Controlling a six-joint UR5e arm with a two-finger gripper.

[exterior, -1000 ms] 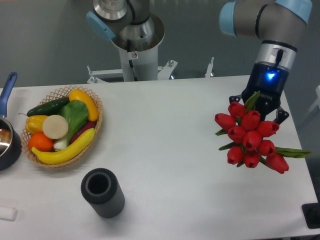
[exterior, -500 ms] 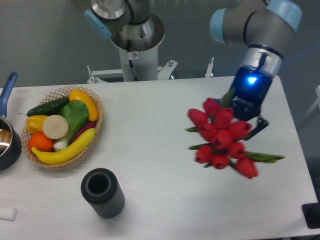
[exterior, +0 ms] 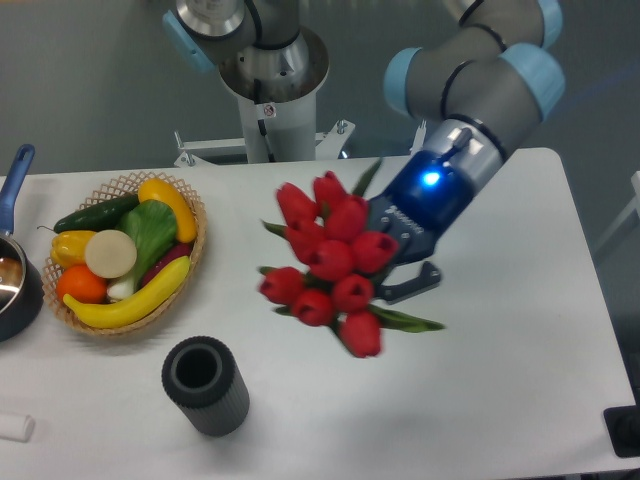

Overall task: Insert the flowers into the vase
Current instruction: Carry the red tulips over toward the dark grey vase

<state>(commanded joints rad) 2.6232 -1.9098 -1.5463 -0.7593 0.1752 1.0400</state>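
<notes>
The arm has swung to the left since the earlier pictures, and the red flowers (exterior: 330,265) have come with it, from the right side of the table to about the middle. They look a bit blurry.

The table (exterior: 520,400) is big and white. The robot arm (exterior: 480,80) reaches down over it from the top right, grey with light blue caps. A blue light shines on its wrist.

The gripper (exterior: 392,258) is closed on the flowers, with the red heads sticking out to the left of it and a green leaf poking out to the right. The bunch is up in the air, above the table.

The wicker basket (exterior: 195,215) sits at the left, full of pretend fruit and vegetables, like a yellow banana (exterior: 125,303) and an orange (exterior: 80,285).

The vase (exterior: 205,385) stands upright near the front edge, below the basket. It is dark grey with ribbed sides, and it is well apart from the flowers, down and to the left of them.

A dark pot (exterior: 15,290) with a blue handle peeks in at the far left.
</notes>
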